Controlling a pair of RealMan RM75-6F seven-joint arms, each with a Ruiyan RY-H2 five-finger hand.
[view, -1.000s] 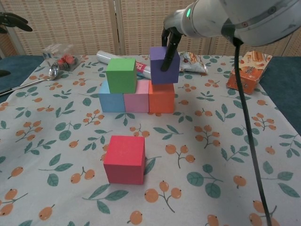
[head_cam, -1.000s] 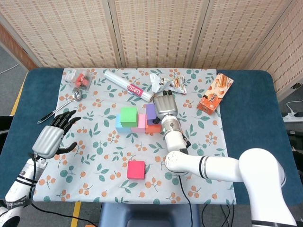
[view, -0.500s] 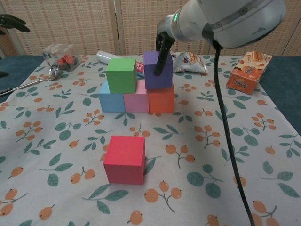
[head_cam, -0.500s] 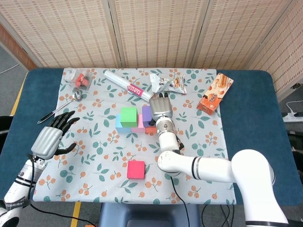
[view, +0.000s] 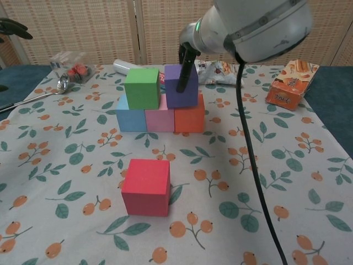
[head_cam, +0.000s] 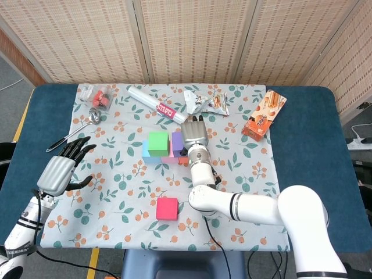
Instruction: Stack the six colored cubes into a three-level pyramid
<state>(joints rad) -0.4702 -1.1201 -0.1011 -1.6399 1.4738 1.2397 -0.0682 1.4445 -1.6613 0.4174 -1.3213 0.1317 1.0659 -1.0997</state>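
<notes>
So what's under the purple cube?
The purple cube sits over the pink cube and orange cube. The right robot hand holds it; full contact underneath can't be confirmed.

Woven-cane folding screen (head_cam: 192,38) behind a blue table (head_cam: 305,145) under a leaf-and-orange-print cloth (head_cam: 116,174).

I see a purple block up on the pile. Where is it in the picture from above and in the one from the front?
Head view: the purple block is near the middle, mostly hidden under the right robot hand, right of the green block.
Chest view: the purple block is upper middle, resting across the pink and orange blocks, with the robot hand's fingers on it.
Shared landmark: the green block just left of it.
</notes>
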